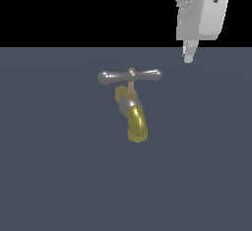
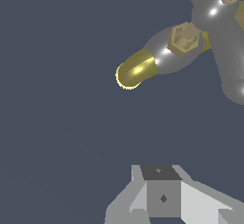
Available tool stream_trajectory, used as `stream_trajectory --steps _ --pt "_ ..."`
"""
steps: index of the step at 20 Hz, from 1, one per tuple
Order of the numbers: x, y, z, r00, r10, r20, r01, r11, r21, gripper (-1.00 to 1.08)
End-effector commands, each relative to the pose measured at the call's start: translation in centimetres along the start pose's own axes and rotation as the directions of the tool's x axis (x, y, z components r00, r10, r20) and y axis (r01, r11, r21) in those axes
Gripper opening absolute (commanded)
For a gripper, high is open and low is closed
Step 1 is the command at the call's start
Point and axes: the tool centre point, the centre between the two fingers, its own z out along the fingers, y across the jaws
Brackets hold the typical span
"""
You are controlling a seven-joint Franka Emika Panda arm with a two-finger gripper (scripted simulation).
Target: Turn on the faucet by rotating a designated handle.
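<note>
The faucet (image 1: 133,112) stands on the dark grey floor in the middle of the exterior view. Its curved brass-yellow spout (image 1: 137,124) points toward the camera. The handle (image 1: 130,75) is a silver crossbar with bulbous ends, lying level on a thin brass stem above the spout. My gripper (image 1: 188,55) hangs above and to the exterior view's right of the handle, apart from it, with fingers together and nothing held. In the wrist view the spout (image 2: 136,70) and the handle (image 2: 224,42) show ahead of the gripper (image 2: 162,197).
The dark grey floor (image 1: 59,176) spreads flat around the faucet. No other objects show.
</note>
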Motion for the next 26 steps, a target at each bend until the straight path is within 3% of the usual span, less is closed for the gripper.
stream_trajectory --steps 1,15,26 --pt "0.2 0.9 0.8 0.999 -0.048 -0.001 0.048 0.999 0.0 -1.0" --pt "2.4 5.1 5.0 0.954 -0.298 -0.01 0.298 0.955 0.001 -1.0" --pt "3.7 6.7 6.7 0.917 -0.399 -0.015 0.399 0.917 0.002 -1.0"
